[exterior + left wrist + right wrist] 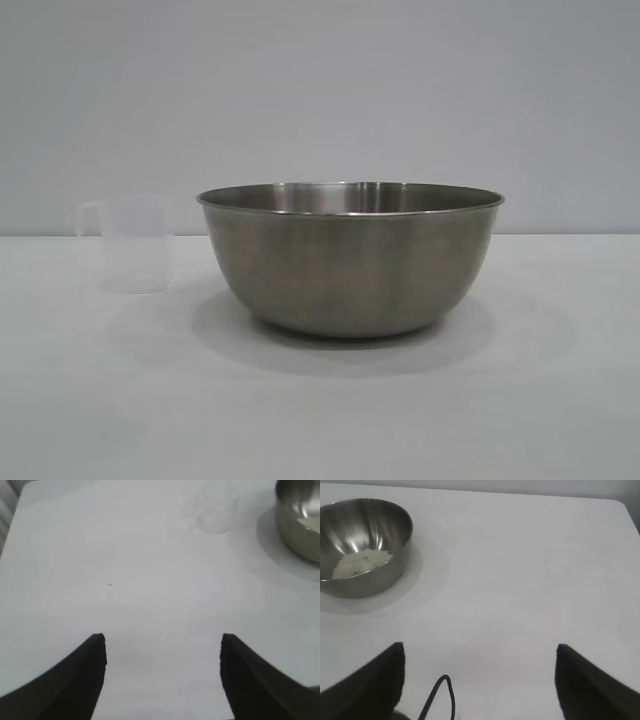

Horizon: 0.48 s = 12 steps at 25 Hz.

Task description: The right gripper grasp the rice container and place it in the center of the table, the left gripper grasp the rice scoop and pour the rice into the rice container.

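Steel rice container [350, 262], one rice scoop [128, 245]

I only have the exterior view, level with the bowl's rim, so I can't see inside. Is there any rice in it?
Observer: Yes. The right wrist view shows a patch of rice on the bottom of the rice container.
Operator: I see no arms. Where are the hands?
Observer: The left hand hangs open over bare table, holding nothing, with the rice scoop well ahead of it.
Operator: And the right?
Observer: The right hand is open and empty too, clear of the container.
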Available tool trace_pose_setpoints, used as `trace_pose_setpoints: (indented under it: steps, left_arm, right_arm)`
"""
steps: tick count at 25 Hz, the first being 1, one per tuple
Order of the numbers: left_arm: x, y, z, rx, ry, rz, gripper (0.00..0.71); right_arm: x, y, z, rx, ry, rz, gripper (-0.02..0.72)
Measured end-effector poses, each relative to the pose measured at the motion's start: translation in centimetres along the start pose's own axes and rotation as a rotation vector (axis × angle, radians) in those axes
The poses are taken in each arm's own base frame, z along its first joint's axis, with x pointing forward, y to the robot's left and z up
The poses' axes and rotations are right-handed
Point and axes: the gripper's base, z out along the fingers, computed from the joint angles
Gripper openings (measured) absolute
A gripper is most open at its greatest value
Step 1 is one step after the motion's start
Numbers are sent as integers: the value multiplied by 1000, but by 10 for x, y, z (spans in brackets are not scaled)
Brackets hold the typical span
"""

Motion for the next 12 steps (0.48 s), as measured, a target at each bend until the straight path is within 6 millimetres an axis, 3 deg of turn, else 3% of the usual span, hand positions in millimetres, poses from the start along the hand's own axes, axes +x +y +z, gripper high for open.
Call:
trace_pose_setpoints:
  steps: [12]
  left_arm:
    - [0,0,0,0,0,0,430]
  right_arm:
    - [0,0,0,-19,0,-12,577]
